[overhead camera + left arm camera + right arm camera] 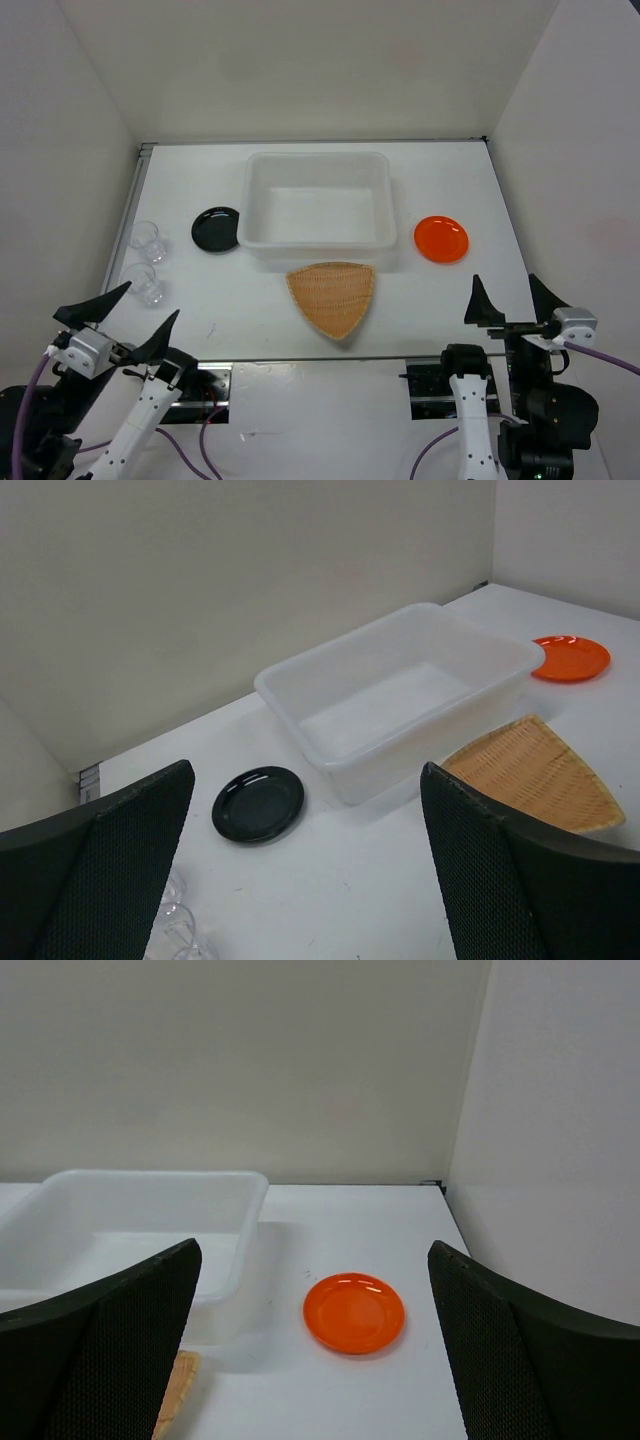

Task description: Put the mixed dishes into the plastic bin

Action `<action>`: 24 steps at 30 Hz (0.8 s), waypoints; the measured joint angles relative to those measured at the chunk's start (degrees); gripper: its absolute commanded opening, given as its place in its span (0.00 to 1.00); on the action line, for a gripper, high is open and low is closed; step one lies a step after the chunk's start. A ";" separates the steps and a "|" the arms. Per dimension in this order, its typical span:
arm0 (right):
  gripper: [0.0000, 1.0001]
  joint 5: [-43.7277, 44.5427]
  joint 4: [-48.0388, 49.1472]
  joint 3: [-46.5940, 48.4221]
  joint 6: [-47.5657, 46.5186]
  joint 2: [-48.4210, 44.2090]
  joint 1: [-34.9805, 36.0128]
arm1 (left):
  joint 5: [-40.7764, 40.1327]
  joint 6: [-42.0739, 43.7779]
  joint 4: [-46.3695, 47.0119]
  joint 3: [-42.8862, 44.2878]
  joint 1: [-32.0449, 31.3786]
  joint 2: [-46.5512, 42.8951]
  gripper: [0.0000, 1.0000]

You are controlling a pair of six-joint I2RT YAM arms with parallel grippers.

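Left hand (152, 299) and right hand (505, 278) both released, fingers spread, at my near edge. Plastic bin (316, 158) sits mid-worktop (450, 180). Outside it: black plate (215, 229) just left, orange plate (441, 239) right, woven basket tray (332, 295) just in front, clear cups (147, 238) far left.

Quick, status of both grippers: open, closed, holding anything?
Left gripper: open, holding nothing.
Right gripper: open, holding nothing.
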 measured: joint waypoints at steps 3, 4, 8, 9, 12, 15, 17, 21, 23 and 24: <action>0.98 2.54 -0.04 0.00 1.07 0.00 0.00 | 0.26 0.28 -0.35 0.00 0.02 0.00 1.00; 0.98 3.78 -0.04 0.00 1.68 0.00 0.00 | -0.20 -0.20 -0.33 0.00 0.00 0.00 1.00; 0.98 5.22 -0.04 0.00 2.12 0.00 0.04 | -15.13 -9.31 4.24 -2.16 0.09 0.00 1.00; 0.98 3.52 -0.04 0.00 1.40 0.00 0.07 | -18.12 -10.54 6.62 -3.39 0.09 0.00 1.00; 0.98 -2.21 -0.04 0.00 -0.48 0.00 -0.28 | -23.43 -13.49 12.98 -6.93 0.11 0.13 1.00; 0.98 -4.57 -0.04 0.00 -3.13 0.26 -1.27 | -28.00 -16.83 14.10 -3.76 -0.76 7.21 1.00; 0.98 -5.27 0.33 0.07 -6.62 1.92 -1.77 | -28.30 -19.50 14.12 1.97 -1.51 17.46 1.00; 0.98 -6.75 1.18 0.31 -14.14 10.51 -1.16 | -19.78 -23.93 15.39 9.88 -1.81 38.71 1.00; 0.98 -7.56 1.20 0.28 -15.63 15.26 -0.83 | -13.40 -27.74 16.85 6.95 -1.84 44.19 1.00; 0.98 -8.20 1.03 0.26 -15.69 17.16 -0.76 | -9.94 -30.88 17.09 3.76 -1.86 46.25 1.00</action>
